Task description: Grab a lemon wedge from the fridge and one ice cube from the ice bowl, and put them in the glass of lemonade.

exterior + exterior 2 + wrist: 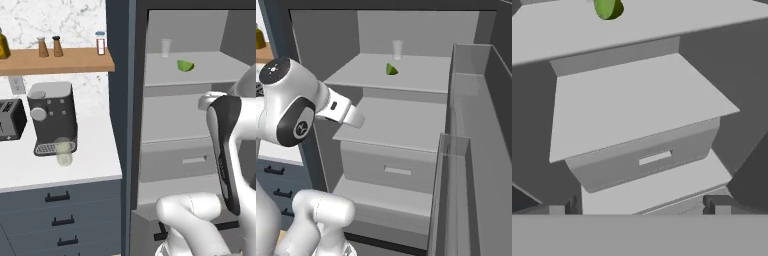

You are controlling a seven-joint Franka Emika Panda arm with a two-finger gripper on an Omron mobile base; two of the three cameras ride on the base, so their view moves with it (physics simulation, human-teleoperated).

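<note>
Lemon wedge (391,69) lies on the upper shelf (421,75) of the open fridge (326,45), just in front of a clear colourless glass (397,50), untouched. The gripper (642,205) faces the shelves lower down, its jaws spread wide and holding nothing (well apart from the wedge). Every step remains: wedge, ice cube, and both drops into the glass of lemonade (64,151) on the table (60,167).

On the white counter (30,170), near its back edge: black toaster (10,119) at far left, grey coffee machine (52,117) beside it. On the wooden shelf (60,61) above: two brown shakers (50,46), red-labelled jar (101,43) near the right end.
</note>
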